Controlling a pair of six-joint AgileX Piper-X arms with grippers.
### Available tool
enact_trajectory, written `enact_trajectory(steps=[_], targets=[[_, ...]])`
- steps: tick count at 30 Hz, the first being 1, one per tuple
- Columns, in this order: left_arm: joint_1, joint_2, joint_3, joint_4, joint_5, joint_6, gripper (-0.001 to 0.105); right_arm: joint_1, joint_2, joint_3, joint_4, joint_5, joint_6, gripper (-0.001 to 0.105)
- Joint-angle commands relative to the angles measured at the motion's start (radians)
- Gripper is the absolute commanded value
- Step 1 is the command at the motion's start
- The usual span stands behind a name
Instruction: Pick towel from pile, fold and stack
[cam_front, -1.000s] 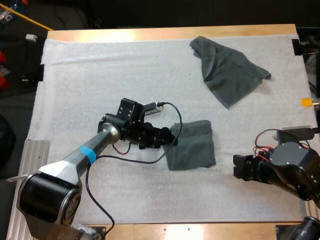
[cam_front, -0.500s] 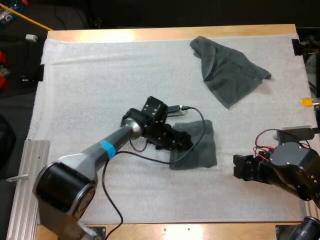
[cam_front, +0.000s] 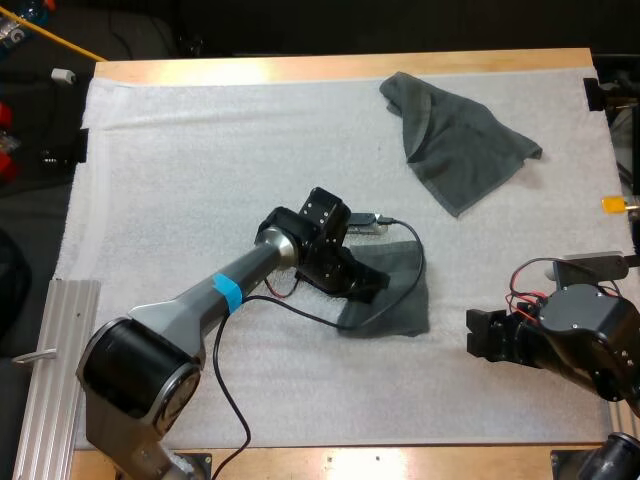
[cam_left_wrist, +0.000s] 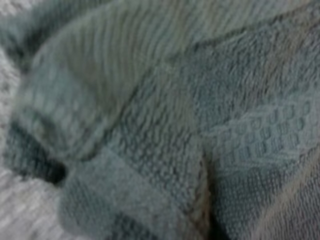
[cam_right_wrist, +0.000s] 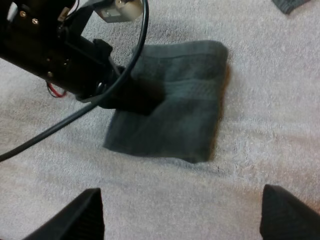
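1. Right now I judge the fold step to be done and moving the folded towel to be in hand. My left gripper (cam_front: 368, 284) is down on the folded towel (cam_front: 405, 300), over its edge nearest my left arm. The left wrist view looks straight onto its weave (cam_left_wrist: 200, 125).
2. Whether my left gripper is gripping the cloth or just pressing on it, I cannot tell.
3. My right gripper (cam_front: 487, 335) hovers just beside the folded towel, on the side toward my right arm. Its two fingers (cam_right_wrist: 82, 215) stand wide apart with nothing between them.
4. The crumpled towel (cam_front: 455, 145) lies well apart from the folded towel, toward the far side of the mat (cam_front: 200, 150), untouched.
5. Next, I think, the folded towel needs moving to the left side of the mat. After that my left arm has to let go of it there and lift clear, so that the crumpled towel can be fetched.
6. Against a second ago, my left gripper has travelled from the folded towel's near edge to well over it. That edge looks pushed inward. The crumpled towel and my right arm have not moved.
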Motion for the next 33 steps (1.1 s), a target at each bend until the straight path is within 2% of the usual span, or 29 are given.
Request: enact_trajectory(steps=[1, 7, 15, 24, 30, 33], targets=[[0.015, -0.024, -0.015, 0.049, -0.056, 0.042, 0.000, -0.003, 0.000, 0.001, 0.002, 0.008, -0.008, 0.063], [0.140, -0.043, -0.025, 0.213, -0.235, 0.205, 0.000, -0.003, 0.000, 0.001, 0.002, 0.008, -0.008, 0.063], [0.384, -0.043, -0.025, 0.325, -0.397, 0.343, 0.000, -0.003, 0.000, 0.001, 0.002, 0.008, -0.008, 0.063], [0.605, -0.043, -0.025, 0.332, -0.547, 0.395, 0.000, -0.003, 0.000, 0.001, 0.002, 0.007, -0.008, 0.063], [0.693, -0.045, -0.025, 0.325, -0.622, 0.395, 0.000, -0.003, 0.000, 0.001, 0.002, 0.000, -0.008, 0.063], [0.711, -0.051, -0.025, 0.320, -0.628, 0.404, 0.000, -0.003, 0.000, 0.001, 0.002, -0.001, -0.008, 0.063]])
